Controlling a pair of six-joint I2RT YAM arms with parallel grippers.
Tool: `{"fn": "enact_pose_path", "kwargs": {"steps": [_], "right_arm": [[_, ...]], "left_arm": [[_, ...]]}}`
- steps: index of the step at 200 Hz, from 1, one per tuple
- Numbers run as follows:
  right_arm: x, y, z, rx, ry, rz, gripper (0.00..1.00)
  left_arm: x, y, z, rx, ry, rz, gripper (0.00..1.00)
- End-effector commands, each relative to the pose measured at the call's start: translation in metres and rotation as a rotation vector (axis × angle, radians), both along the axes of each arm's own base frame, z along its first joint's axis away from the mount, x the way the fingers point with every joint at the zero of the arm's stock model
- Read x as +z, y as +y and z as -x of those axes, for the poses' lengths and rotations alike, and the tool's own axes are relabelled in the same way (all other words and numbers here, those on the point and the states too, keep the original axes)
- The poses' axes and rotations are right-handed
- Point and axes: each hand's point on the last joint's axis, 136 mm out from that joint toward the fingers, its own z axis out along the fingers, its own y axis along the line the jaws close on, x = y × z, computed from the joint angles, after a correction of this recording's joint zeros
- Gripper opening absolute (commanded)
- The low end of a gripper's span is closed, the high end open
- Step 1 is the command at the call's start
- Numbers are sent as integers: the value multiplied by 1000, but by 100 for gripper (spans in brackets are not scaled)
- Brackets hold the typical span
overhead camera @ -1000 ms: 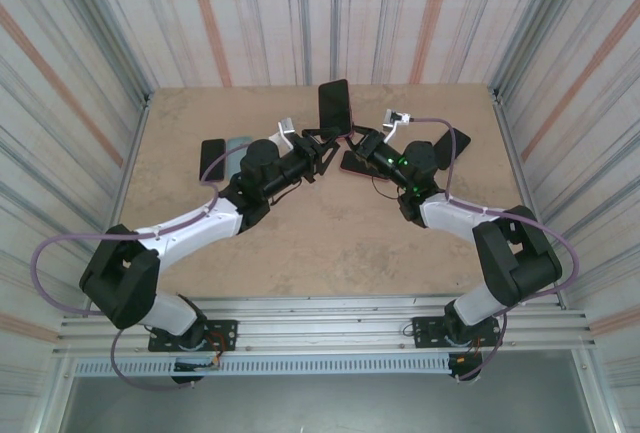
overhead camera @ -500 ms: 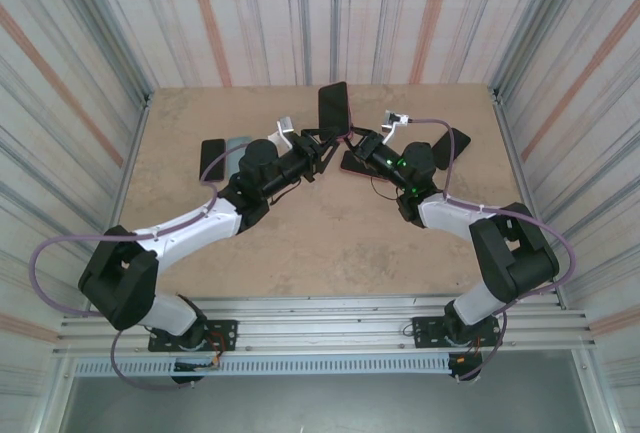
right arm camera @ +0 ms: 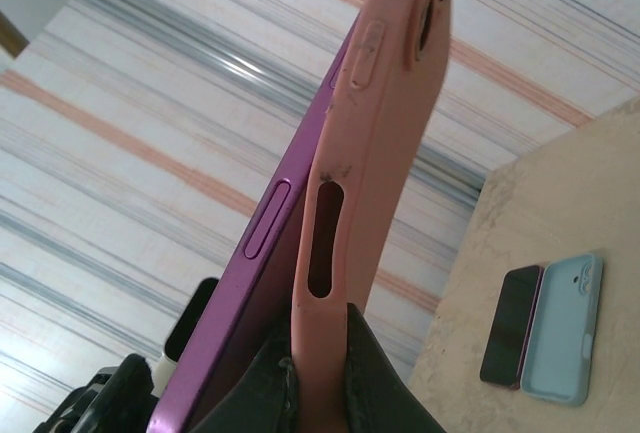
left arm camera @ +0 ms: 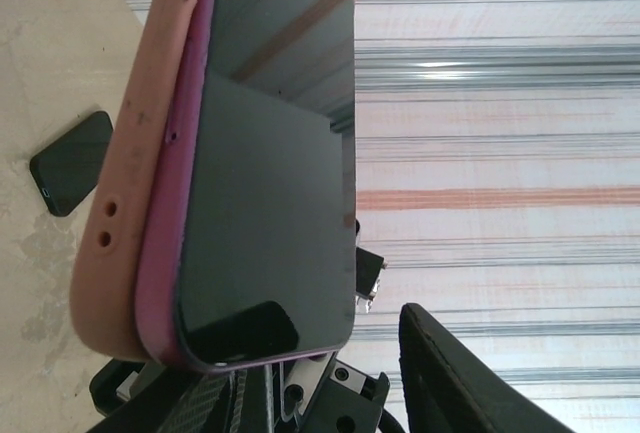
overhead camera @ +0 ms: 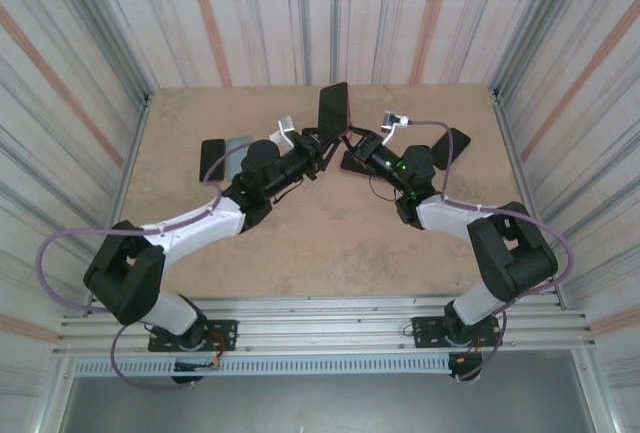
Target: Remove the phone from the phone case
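Right claw (overhead camera: 350,139), edged nearer, pinches pink case (right arm camera: 375,133) rim to peel it off purple phone (left arm camera: 270,183) standing above left claw (overhead camera: 322,141), whose grip I cannot tell.

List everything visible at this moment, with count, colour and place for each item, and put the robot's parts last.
table: 1, beige, inside striped walls
phone: 1, purple with a dark screen, held upright above the far middle, partly peeled out of its case
pink case: 1, pink, on the phone's back, one edge gaping
left dark phone: 1, black, lying flat at far left
light blue case: 1, pale blue, beside the left dark phone
right dark phone: 1, black, lying flat at far right
flat item: 1, pinkish-red edge, near the middle, partly hidden; identity unclear
left gripper: 1, black, at the phone's lower end; grip unclear
right gripper: 1, black, pinching the pink case's edge
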Motion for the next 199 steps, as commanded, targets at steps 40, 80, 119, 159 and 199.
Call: {"fn": "enact_pose_path", "kwargs": {"steps": [40,80,119,159,199], "right_arm": [[27,1,17,22,-121,-79,0],[25,3,15,30,-129,-92,0],[17,5,12,31,-112,-87,0],[4,8,5,10,-69,-73,0],[-18,12,-6,-51,34,-2,0]], "left_arm": [[12,21,-17,136,-24,50,38],[19,17,-17,132,-37,79,31],[33,17,-17,131,-68,90,18],[44,17,-14,123,-86,108,6],[58,19,-7,106,-120,105,2]]}}
